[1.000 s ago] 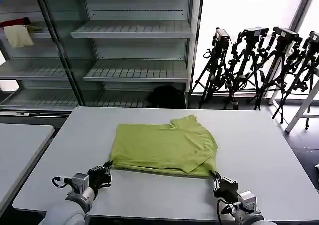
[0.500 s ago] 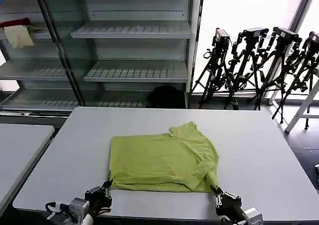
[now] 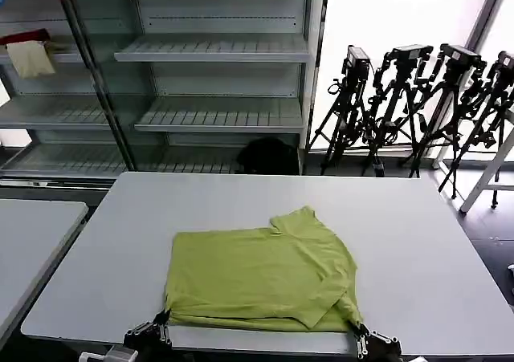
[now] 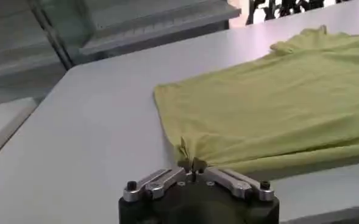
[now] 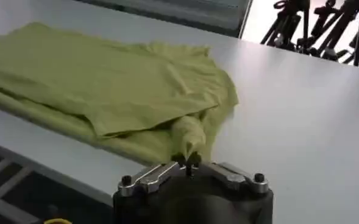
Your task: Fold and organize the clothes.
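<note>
Right gripper (image 5: 189, 161) pinches the T-shirt's (image 5: 100, 82) corner on the table (image 5: 301, 115).

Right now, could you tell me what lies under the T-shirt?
The grey table lies under the lime T-shirt. Anything between its folded layers is covered.

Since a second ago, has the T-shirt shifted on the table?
Yes. The T-shirt has slid toward the table's near edge, pulled by the left hand and right hand pinching its near corners.
</note>
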You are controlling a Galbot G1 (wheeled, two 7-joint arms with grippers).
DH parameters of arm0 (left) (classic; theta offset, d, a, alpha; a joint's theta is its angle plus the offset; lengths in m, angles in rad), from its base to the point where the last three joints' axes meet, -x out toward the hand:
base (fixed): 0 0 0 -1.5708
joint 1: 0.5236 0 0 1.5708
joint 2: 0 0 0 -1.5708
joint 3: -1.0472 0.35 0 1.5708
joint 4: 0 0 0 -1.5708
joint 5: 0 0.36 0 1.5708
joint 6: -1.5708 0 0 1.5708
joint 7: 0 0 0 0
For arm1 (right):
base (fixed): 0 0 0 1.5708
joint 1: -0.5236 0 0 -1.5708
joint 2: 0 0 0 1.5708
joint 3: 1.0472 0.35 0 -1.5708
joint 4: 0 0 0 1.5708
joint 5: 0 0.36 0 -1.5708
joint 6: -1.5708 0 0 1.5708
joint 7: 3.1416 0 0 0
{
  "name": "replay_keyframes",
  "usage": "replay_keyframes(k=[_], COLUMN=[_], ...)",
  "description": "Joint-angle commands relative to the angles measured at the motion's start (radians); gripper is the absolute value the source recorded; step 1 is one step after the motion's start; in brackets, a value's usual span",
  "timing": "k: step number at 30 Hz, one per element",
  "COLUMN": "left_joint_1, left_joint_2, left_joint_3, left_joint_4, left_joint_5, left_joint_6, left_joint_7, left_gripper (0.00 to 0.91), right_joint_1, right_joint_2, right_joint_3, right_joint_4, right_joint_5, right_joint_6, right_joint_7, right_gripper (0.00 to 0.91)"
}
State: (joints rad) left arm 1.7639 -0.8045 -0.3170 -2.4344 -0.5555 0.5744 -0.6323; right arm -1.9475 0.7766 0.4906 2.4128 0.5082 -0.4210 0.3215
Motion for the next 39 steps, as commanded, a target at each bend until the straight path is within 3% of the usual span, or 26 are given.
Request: replay_keyframes(k=[1, 3, 13, 16, 18, 19, 22, 24, 27, 28, 29, 32, 39], left_joint_1=[0.032, 0.030, 0.065, 0.038, -0.018, -0.045, -0.145, -0.209, -0.312, -0.338, -0.384, -0.469, -0.545], left_joint_2=[-0.005, -0.007, 0.000, 0.004, 0.002, 0.000, -0.020, -0.037, -0.059, -0.062, -0.071, -0.089, -0.106], left_joint_3=[0.002, 0.004, 0.006, -0.007, -0.020, -0.021, -0.017, -0.014, -0.021, -0.023, -0.025, -0.017, 0.000], left_joint_4=[-0.014, -0.038, -0.173, -0.184, -0.184, -0.179, -0.068, 0.009, 0.100, 0.110, 0.132, 0.179, 0.281], left_joint_5=[0.053, 0.064, 0.154, 0.160, 0.159, 0.150, 0.125, 0.116, 0.069, 0.054, 0.029, -0.039, -0.133], left_joint_6=[0.003, 0.003, 0.004, 0.003, 0.001, 0.000, -0.061, -0.103, -0.137, -0.137, -0.135, -0.112, -0.055], left_joint_7=[-0.006, -0.010, -0.041, -0.034, 0.011, 0.028, 0.088, 0.138, 0.219, 0.236, 0.255, 0.276, 0.284], left_gripper=[0.907, 0.907, 0.907, 0.907, 0.907, 0.907, 0.907, 0.907, 0.907, 0.907, 0.907, 0.907, 0.907], right_joint_1=[-0.046, -0.045, -0.004, 0.022, 0.066, 0.066, 0.217, 0.338, 0.572, 0.572, 0.684, 0.835, 1.093], right_joint_2=[0.000, 0.007, 0.062, 0.081, 0.083, 0.083, 0.066, 0.049, 0.038, 0.039, 0.044, 0.061, 0.126], right_joint_3=[0.016, 0.014, -0.032, -0.026, 0.035, 0.035, 0.076, 0.074, 0.007, -0.007, -0.044, -0.169, -0.349], right_joint_4=[0.025, 0.036, 0.143, 0.176, 0.188, 0.188, 0.105, -0.017, -0.195, -0.204, -0.259, -0.340, -0.480], right_joint_5=[-0.002, -0.001, -0.005, -0.028, -0.048, -0.048, -0.032, 0.001, 0.046, 0.049, 0.060, 0.062, 0.084], right_joint_6=[-0.005, -0.007, -0.040, -0.046, -0.031, -0.031, 0.002, 0.026, 0.040, 0.040, 0.037, 0.014, -0.125], right_joint_7=[0.039, 0.055, 0.358, 0.398, 0.344, 0.344, 0.226, 0.118, -0.001, -0.001, -0.033, -0.064, -0.067], right_gripper=[0.907, 0.907, 0.907, 0.907, 0.907, 0.907, 0.907, 0.907, 0.907, 0.907, 0.907, 0.907, 0.907])
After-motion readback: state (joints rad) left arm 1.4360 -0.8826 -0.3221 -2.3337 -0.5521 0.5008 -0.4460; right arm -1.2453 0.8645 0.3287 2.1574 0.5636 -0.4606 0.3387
